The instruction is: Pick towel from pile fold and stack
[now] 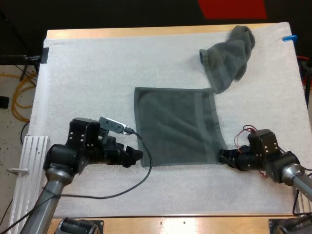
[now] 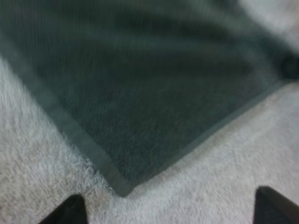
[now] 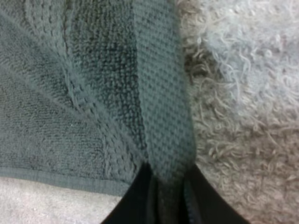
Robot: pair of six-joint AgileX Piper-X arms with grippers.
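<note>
High view: a flat towel (image 1: 175,124) lies spread in the middle of the white mat (image 1: 87,73), and a crumpled towel (image 1: 229,56) sits right beside it, toward the far right corner. The step in hand appears to be the start of the fold, with the towel already laid out and the near corners being taken.

The right gripper (image 1: 224,156) is at the near right corner. The right wrist view shows its jaws clamped on the woven band at that edge, with cloth pressed between them. The left gripper (image 1: 134,156) is just beside the near left corner. In the left wrist view its jaws stand apart above the bare mat, clear of the cloth, with the corner tip between them and a little ahead.

The flat towel is close to square, so no long axis is marked. Its sides run roughly parallel to the mat's sides, and the near edge is skewed slightly. The banded edge on the right side runs from near to far, and low creases cross the surface on a diagonal.

The next move probably calls for the left gripper to advance onto the corner and close on it. Both arms would then lift and carry the near edge over to the far edge, at an even height so the fold lands square.
</note>
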